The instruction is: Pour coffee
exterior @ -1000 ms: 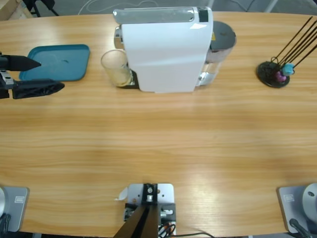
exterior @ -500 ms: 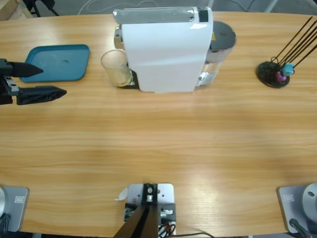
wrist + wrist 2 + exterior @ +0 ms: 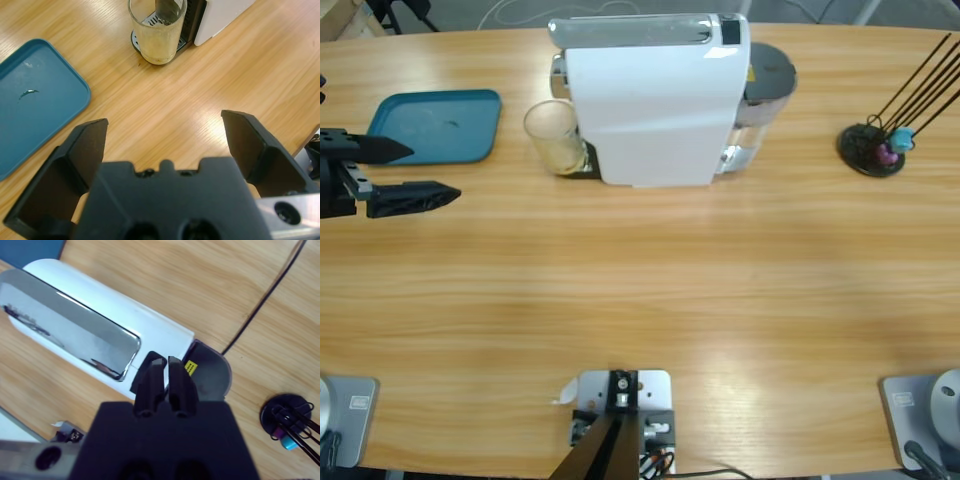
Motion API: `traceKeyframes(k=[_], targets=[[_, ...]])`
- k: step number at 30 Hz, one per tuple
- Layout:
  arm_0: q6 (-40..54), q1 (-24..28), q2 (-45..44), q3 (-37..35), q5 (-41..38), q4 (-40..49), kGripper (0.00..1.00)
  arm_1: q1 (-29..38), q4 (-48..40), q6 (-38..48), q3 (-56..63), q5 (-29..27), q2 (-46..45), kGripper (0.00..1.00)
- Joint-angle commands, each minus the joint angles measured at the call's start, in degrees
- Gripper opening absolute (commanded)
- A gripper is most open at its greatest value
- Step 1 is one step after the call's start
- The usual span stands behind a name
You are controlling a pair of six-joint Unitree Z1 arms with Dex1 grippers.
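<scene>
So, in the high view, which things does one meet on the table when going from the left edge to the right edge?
left gripper → teal tray → glass tumbler with the coffee → white coffee machine → black stand with thin sticks

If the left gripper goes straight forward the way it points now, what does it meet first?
Probably the glass tumbler under the coffee machine. The left gripper is open, with only bare table between; height is unclear.

Teal tray (image 3: 440,125), white machine (image 3: 655,110), seemingly tan coffee (image 3: 157,47), wood-grain table (image 3: 670,270).
</scene>
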Motion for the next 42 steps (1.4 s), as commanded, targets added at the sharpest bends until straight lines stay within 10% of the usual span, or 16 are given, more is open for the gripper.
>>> traceKeyframes(k=[1, 42], targets=[[0.50, 0.13, 1.72, 2.17, 1.21, -0.97, 1.000, -0.43, 0.48, -0.61, 1.93, -0.71, 3.35, 0.000], [0.41, 0.56, 1.14, 4.38, 1.21, -3.42, 1.000, 2.21, 0.57, -0.17, 5.36, -0.82, 0.06, 0.000]])
